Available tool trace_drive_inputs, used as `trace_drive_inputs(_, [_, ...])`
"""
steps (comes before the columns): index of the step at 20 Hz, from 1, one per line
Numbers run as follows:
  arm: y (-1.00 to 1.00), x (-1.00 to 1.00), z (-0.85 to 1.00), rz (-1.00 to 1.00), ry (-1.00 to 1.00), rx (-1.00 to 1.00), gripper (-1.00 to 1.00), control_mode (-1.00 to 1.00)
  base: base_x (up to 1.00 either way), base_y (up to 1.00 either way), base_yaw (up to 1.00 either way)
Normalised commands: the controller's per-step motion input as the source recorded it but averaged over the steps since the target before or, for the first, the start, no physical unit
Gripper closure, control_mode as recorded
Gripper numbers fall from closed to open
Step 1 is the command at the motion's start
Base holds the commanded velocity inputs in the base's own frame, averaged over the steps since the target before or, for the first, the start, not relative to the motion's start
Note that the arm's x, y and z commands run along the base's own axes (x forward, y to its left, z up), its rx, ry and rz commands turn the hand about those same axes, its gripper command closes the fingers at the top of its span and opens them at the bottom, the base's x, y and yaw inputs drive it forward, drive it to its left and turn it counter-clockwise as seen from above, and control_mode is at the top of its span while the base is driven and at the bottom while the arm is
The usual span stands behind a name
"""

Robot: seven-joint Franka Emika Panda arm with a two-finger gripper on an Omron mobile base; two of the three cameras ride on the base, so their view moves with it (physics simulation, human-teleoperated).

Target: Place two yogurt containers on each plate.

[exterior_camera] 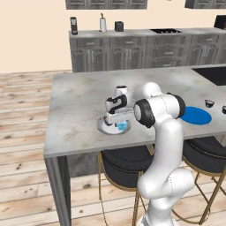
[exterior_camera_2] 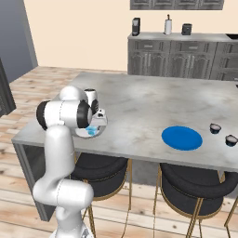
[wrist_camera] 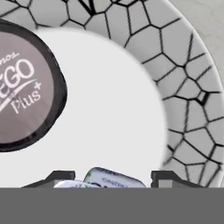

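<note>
My gripper (exterior_camera: 120, 125) (exterior_camera_2: 93, 129) hangs low over the white plate with the grey rim (exterior_camera: 102, 126) (exterior_camera_2: 82, 134) (wrist_camera: 183, 87), near the island's front edge. It is open around the light blue yogurt container (exterior_camera: 122, 127) (exterior_camera_2: 91, 132) (wrist_camera: 114, 178), which shows between the fingertips (wrist_camera: 61, 177). A dark yogurt container with a pale top (wrist_camera: 22, 87) stands on the same plate, beside my hand. The solid blue plate (exterior_camera: 195, 115) (exterior_camera_2: 181, 138) lies bare further right. Two more dark containers (exterior_camera: 209, 103) (exterior_camera_2: 214, 128) sit on the counter beyond it, the second (exterior_camera_2: 231, 140) nearest the edge.
Black stools with gold legs (exterior_camera: 126, 161) (exterior_camera_2: 193, 183) stand under the island's front edge. The grey island top (exterior_camera: 88, 95) stretches back from the plates. Far behind, a cabinet run carries small appliances (exterior_camera: 74, 25).
</note>
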Motion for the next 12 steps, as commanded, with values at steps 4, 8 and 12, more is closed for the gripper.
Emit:
trace_drive_inputs(4, [0.00, 0.00, -0.02, 0.00, -0.01, 0.00, 1.00, -1.00, 0.00, 0.00, 0.00])
trace_drive_inputs(8, [0.00, 0.00, 0.02, 0.00, -0.03, 0.00, 1.00, -1.00, 0.00, 0.00, 0.00])
trace_drive_inputs(12, [0.00, 0.00, 0.19, 0.00, -0.01, 0.00, 1.00, -1.00, 0.00, 0.00, 0.00])
